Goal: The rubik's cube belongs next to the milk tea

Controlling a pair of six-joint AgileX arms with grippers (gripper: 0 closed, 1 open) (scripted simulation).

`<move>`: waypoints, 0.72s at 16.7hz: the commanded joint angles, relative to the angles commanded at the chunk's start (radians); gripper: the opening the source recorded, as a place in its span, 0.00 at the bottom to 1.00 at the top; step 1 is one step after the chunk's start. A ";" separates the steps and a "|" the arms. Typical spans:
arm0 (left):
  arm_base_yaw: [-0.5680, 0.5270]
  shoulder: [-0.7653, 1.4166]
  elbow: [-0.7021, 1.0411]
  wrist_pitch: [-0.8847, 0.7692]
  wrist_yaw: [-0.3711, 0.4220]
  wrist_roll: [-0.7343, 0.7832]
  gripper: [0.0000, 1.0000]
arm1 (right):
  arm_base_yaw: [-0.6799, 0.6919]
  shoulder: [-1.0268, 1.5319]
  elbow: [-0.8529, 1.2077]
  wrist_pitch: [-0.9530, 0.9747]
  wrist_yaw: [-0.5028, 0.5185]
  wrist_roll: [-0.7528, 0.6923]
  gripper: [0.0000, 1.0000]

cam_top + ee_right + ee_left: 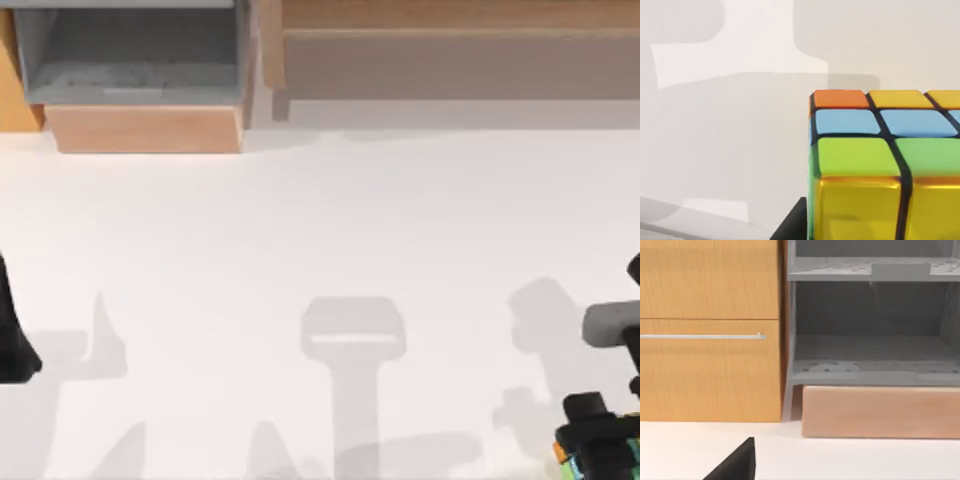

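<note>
Smooth white table [320, 230], with wooden cabinet [150, 128] and grey shelf unit [870, 340] along 12 o'clock edge. Glossy rubik's cube [562, 455], square tiles of orange, yellow, blue, green, at 5 o'clock corner under right gripper [600, 440]; grip state impossible to tell. Left gripper [15, 340] parked at 9 o'clock.

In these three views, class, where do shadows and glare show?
Top view: grey arm shadows spread over the white table near the lower edge. Left wrist view: the grey shelf unit is dim inside. Right wrist view: a shadow lies behind the rubik's cube, whose yellow face has a glossy sheen.
</note>
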 joint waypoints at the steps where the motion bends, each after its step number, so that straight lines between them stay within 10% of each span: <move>1: 0.000 0.000 0.000 0.000 0.000 0.000 1.00 | 0.004 0.001 0.007 0.015 0.003 0.002 0.00; 12: 0.000 0.000 0.000 0.000 0.000 0.000 1.00 | -0.156 0.001 -0.008 -0.026 0.102 -0.003 0.00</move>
